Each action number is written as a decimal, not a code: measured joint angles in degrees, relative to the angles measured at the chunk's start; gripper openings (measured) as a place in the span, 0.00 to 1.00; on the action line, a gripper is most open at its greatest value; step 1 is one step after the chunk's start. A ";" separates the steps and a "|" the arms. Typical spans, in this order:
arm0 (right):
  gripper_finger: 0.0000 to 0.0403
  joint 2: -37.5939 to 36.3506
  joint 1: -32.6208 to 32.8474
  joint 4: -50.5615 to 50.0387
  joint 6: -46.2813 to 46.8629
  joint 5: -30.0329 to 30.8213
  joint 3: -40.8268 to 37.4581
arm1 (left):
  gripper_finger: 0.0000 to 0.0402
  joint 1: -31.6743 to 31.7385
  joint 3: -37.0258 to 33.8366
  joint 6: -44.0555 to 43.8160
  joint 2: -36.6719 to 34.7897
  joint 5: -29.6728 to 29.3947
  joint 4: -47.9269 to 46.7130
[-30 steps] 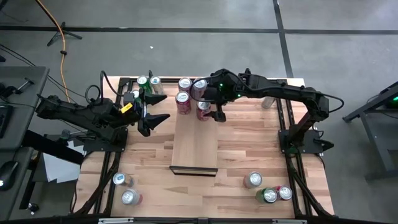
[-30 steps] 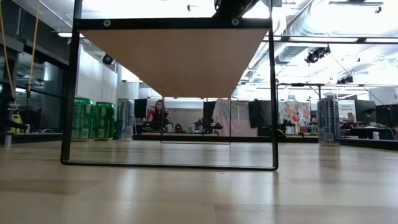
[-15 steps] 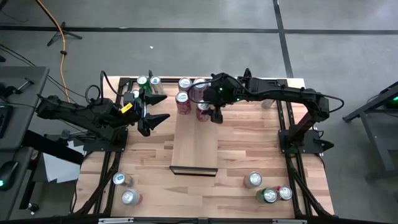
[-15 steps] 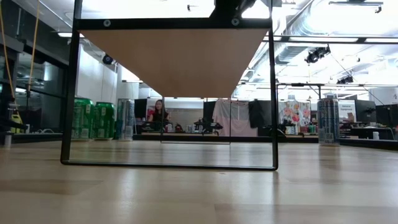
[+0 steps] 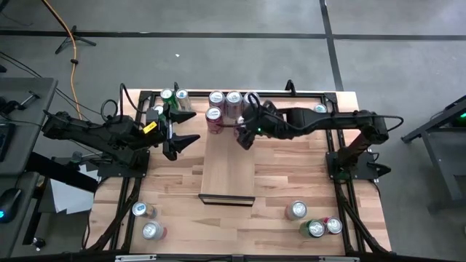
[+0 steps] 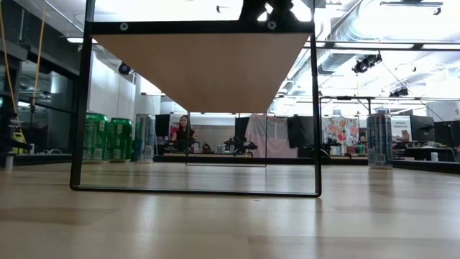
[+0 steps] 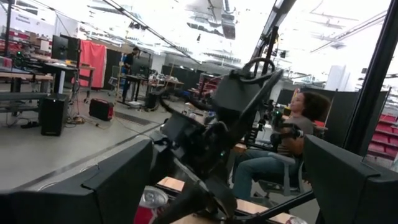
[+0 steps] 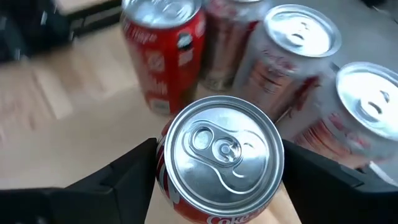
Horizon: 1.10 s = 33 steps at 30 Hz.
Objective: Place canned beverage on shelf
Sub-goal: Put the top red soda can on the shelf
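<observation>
Where a second ago the gripper was wider open, red can (image 8: 219, 155) upright at shelf's (image 5: 228, 171) far end beside other cans (image 5: 223, 107), right gripper (image 5: 245, 135) now less open, fingers (image 8: 118, 180) straddling it, contact unclear, arm stretched leftward, left gripper (image 5: 182, 126) open, waiting left.

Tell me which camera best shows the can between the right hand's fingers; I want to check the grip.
The right wrist view: the can is at the lower middle of the frame, a dark finger on either side. In the high view the right hand covers it at the shelf's far end. The low and left wrist views don't show it clearly.
</observation>
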 joint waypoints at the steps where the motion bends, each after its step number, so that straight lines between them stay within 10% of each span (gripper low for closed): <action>1: 0.72 -0.01 0.39 0.10 2.75 1.35 0.01 | 0.87 -0.01 0.00 -0.01 0.02 0.00 -0.01; 33: 0.73 0.24 1.02 -2.70 11.85 2.53 -0.11 | 0.87 0.00 0.00 -0.05 0.01 -2.07 0.06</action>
